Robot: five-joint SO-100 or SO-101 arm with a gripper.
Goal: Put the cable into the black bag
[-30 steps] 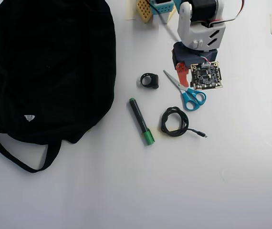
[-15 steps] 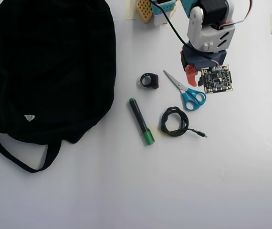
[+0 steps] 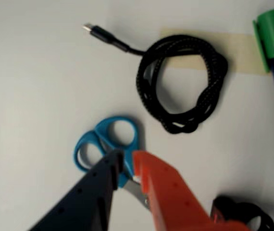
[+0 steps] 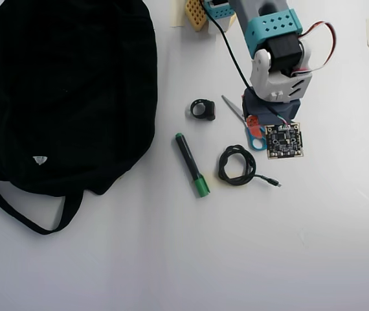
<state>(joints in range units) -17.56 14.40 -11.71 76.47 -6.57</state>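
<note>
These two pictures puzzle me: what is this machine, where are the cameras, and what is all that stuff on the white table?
It is a small robot arm with a two-fingered tool for grasping. One picture comes from a camera fixed above, looking straight down. The other comes from a camera riding on the arm's wrist, so the tool's dark and orange fingers poke into the picture.

On the table lie a large black bag, a coiled black cable, blue-handled scissors, a black marker with a green cap and a small black ring-shaped object.

The tool holds nothing; its fingers are nearly together, hovering over the scissors' handles, with the cable just beyond.
</note>
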